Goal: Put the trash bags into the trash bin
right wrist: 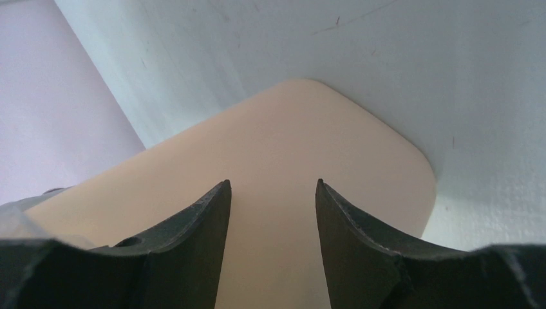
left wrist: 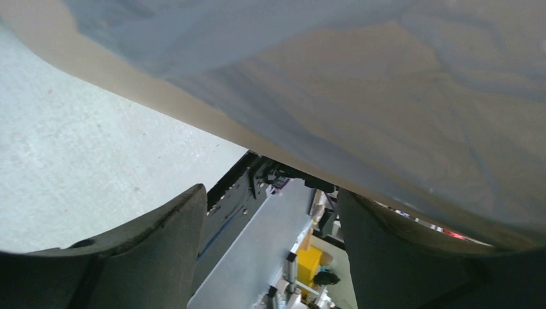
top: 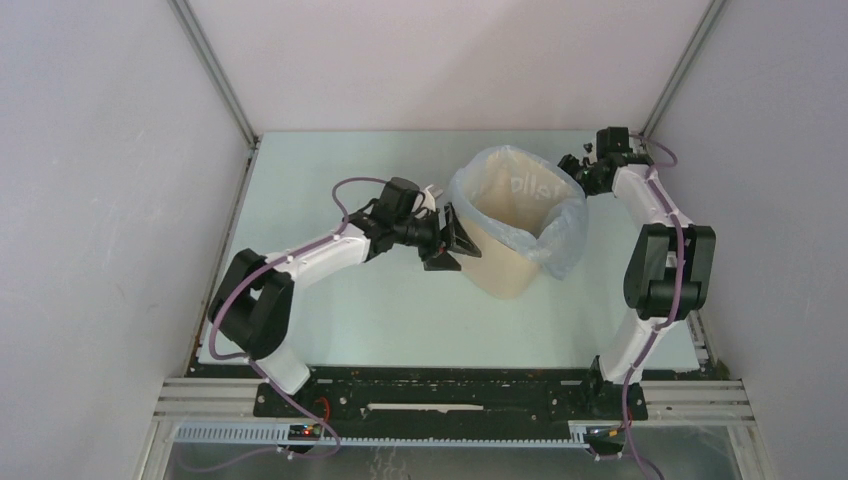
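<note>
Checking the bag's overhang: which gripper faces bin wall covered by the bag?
The left gripper: blue bag covers the bin there; the right gripper faces bare beige wall.

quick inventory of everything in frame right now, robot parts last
trash bin: one, cream-beige, standing mid-table.
trash bag: one, translucent pale blue, lining the bin, its edge folded out over the rim.
table: one, pale grey-green, under everything.
enclosure walls: white, on the left, right and far sides.
mounting rail: one, black, along the near edge.
left arm: one, white with black joints, purple cable.
right arm: one, same colours, purple cable.
left gripper: black, jaws open, at the bin's left side near the rim.
right gripper: black, jaws open, at the bin's far-right side, facing its wall.
</note>
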Controlling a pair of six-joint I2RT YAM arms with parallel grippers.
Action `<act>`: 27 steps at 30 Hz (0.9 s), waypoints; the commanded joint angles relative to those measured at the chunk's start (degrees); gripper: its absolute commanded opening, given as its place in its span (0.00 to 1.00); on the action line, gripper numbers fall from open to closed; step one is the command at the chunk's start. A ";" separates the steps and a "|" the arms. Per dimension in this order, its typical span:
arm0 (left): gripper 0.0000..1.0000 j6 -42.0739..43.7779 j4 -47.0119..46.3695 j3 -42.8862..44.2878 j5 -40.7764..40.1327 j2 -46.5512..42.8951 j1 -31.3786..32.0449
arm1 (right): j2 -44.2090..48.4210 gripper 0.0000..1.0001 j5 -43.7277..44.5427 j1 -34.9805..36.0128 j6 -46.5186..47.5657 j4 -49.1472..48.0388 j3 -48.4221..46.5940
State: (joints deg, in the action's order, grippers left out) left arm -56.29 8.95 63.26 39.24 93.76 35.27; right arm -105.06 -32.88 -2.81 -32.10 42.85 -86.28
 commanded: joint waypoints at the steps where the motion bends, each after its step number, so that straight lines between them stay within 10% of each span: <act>1: 0.81 6.37 1.61 -1.20 -0.82 -6.85 -1.89 | 5.16 0.61 4.41 -1.06 9.31 15.31 -4.44; 14: 0.88 12.24 9.56 -8.50 1.67 -21.55 -13.89 | 25.40 0.63 17.78 -8.97 13.74 27.95 -0.80; 27: 0.88 -13.64 -17.84 -9.59 6.47 -11.46 -17.69 | 58.00 0.66 6.09 -9.14 1.93 30.23 16.83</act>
State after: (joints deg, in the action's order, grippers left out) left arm -63.64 0.05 53.71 43.24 81.06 17.80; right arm -49.93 -25.28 -12.01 -27.49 69.21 -71.20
